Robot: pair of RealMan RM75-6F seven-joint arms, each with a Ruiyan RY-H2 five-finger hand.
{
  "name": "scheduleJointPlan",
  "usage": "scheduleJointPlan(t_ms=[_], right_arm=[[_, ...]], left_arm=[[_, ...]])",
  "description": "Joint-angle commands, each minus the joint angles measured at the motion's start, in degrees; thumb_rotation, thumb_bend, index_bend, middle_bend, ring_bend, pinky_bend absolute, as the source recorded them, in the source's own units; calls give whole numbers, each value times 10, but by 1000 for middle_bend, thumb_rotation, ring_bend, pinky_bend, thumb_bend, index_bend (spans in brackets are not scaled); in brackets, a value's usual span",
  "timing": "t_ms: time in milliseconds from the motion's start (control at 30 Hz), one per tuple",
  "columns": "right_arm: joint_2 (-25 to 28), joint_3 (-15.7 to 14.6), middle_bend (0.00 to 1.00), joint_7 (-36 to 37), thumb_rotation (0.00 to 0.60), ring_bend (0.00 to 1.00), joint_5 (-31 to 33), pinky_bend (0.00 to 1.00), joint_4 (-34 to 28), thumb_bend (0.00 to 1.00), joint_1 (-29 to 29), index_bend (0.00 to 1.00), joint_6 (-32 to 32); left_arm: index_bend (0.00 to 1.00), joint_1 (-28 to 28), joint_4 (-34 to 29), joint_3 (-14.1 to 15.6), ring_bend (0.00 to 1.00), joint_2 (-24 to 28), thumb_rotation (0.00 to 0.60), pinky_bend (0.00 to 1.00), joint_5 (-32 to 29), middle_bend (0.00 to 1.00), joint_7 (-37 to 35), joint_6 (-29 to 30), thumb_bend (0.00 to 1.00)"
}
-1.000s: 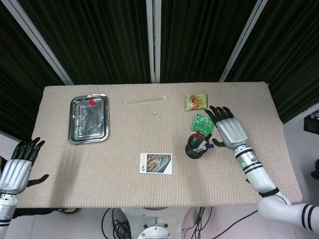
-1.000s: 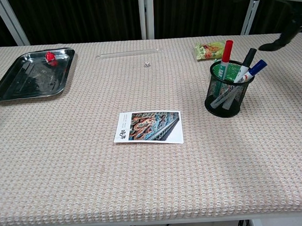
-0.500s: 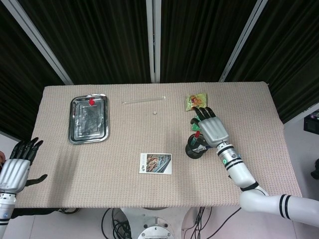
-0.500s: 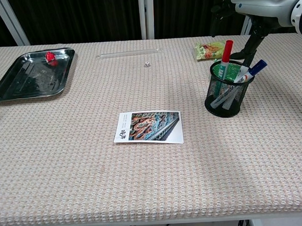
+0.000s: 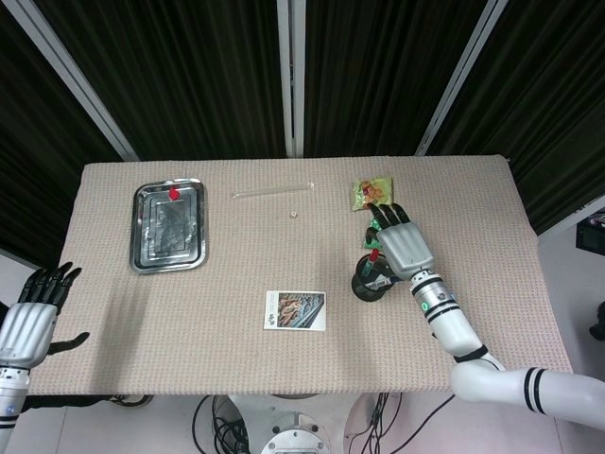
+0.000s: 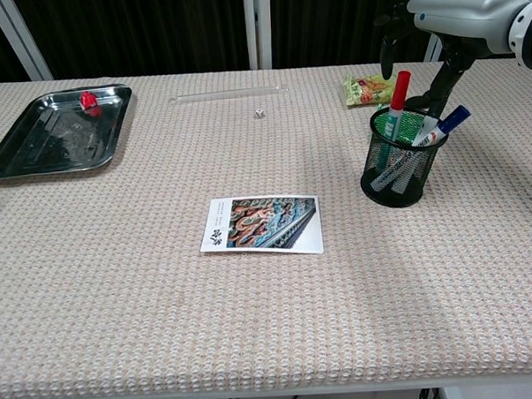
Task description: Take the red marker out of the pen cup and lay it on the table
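A black mesh pen cup stands on the table right of centre. The red marker stands upright in it, its red cap poking out, beside blue and black markers. My right hand hovers just above the cup with fingers spread, palm down, holding nothing; the thumb hangs behind the markers. My left hand is off the table's front-left corner, fingers apart and empty.
A picture card lies in front of the cup to the left. Green and yellow snack packets lie behind it. A metal tray with a small red thing sits far left; a clear ruler and a die lie at the back.
My right hand swung left from beside the cup to over it, then crept slightly lower. The markers have not moved. The left hand drifted a little downward.
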Motion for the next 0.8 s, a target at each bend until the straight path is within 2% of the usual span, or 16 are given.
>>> scheduleJointPlan(t_ms=[33,633,800], right_arm=[[-2,-2,17,-1,600,0,2,0,3,206,2,441,2],[-15,-11,28,5,600,0,11,0,16,266,12,496,5],[-16,-13,29,5,600,0,11,0,17,291,13,537,8]], left_arm=[[39,0,1,0,0,0,600,20,-1,0,-1,-1,98],[39,-2,9,-1,0,-2,600,19,-2,0,-8,-6,98],[39,-1,10,0,0,-2,600,20,-4,0,-9,-8,98]])
